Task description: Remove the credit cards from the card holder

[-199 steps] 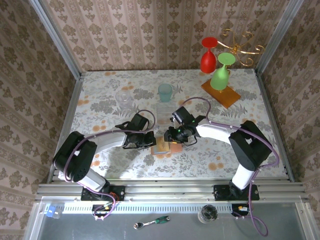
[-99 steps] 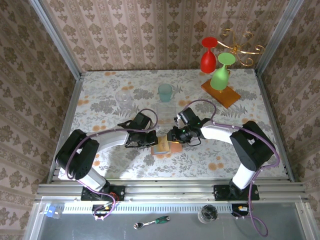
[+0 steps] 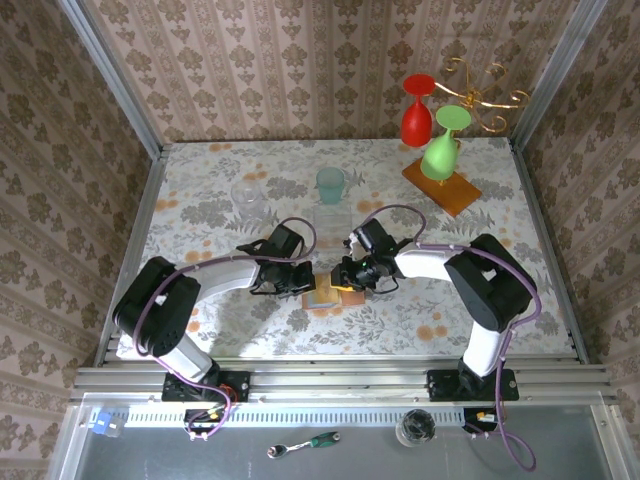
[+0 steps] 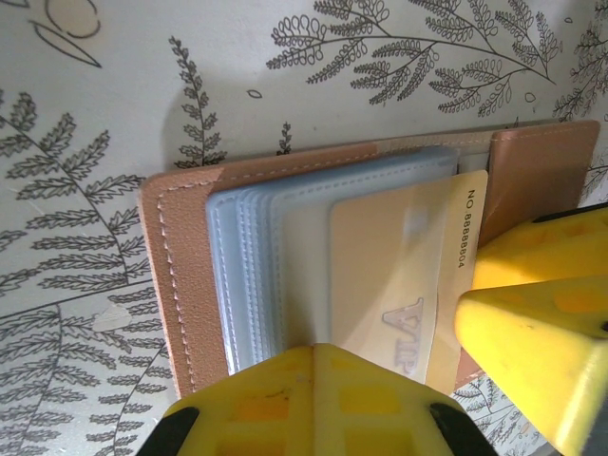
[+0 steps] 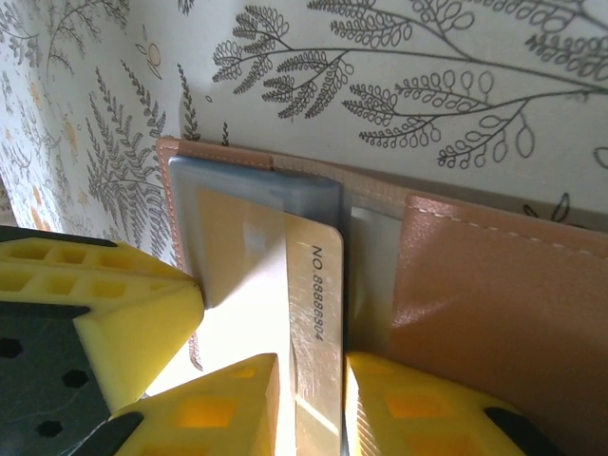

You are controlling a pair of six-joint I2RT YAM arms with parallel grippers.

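The tan card holder (image 3: 322, 297) lies open on the table between the two arms, its grey pockets (image 4: 252, 256) facing up. An orange-gold credit card (image 4: 408, 275) printed "VIP" sticks partway out of a pocket toward the right. My left gripper (image 4: 313, 350) is shut, its tip pressing down on the pockets at the card's near edge. My right gripper (image 5: 312, 380) is over the wallet's middle fold. Its fingers stand slightly apart, one on each side of the card's exposed strip (image 5: 318, 304). Beside that strip lies the brown flap (image 5: 494, 294).
A teal cup (image 3: 330, 184) and a clear glass (image 3: 248, 197) stand behind the wallet. At the back right is a wooden slab (image 3: 448, 190) with a red glass (image 3: 416, 118) and a green glass (image 3: 444, 145), beside a gold rack (image 3: 487, 90).
The right gripper has come down slightly onto the wallet and its fingers have narrowed around the card's edge. The left gripper has stayed shut on the pockets.
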